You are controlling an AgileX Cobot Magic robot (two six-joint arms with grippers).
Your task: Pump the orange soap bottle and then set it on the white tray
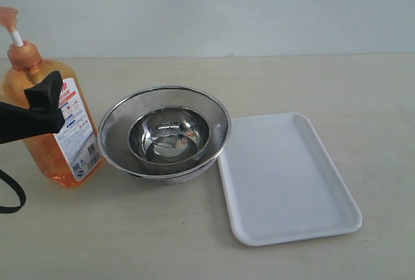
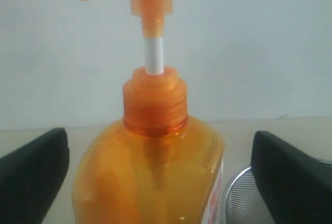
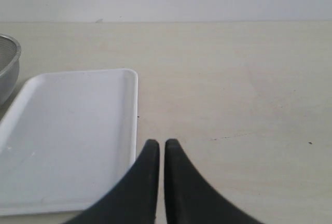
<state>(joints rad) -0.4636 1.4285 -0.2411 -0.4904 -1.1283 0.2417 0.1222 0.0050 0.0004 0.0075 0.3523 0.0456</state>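
Left of frame, orange soap bottle (image 1: 39, 153): clear glossy plastic, slick printed label (image 1: 74, 131); lower right, white tray (image 1: 285, 176): smooth plastic, faint sheen; centre, outer bowl (image 1: 117, 131) of fine steel wire mesh, inner bowl (image 1: 194, 128) of mirror-polished steel; table (image 1: 363, 98): smooth, matt.
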